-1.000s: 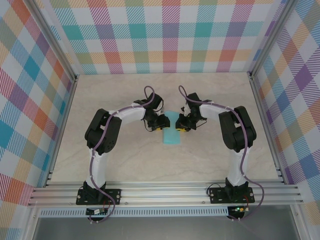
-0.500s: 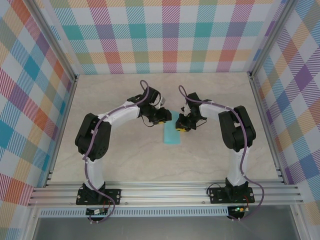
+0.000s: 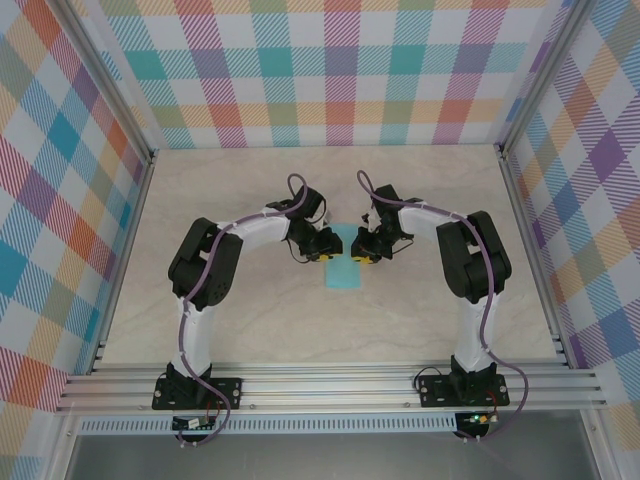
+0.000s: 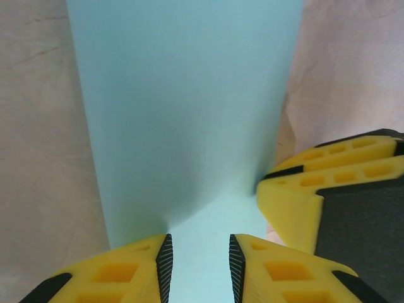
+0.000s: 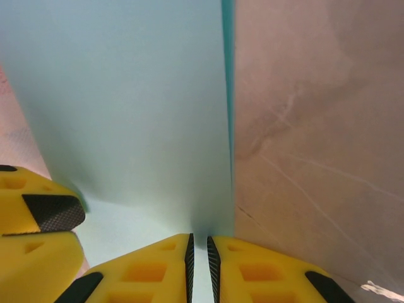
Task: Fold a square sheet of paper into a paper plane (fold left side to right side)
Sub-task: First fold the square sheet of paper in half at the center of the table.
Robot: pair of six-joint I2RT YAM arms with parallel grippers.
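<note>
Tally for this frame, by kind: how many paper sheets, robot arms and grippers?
Turquoise paper: 1
Robot arms: 2, left arm and right arm
Grippers: 2, left gripper and right gripper
Total: 5

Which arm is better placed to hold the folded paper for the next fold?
Right, probably: the right hand is closed on the edge of the paper; the left hand is open over it.
</note>
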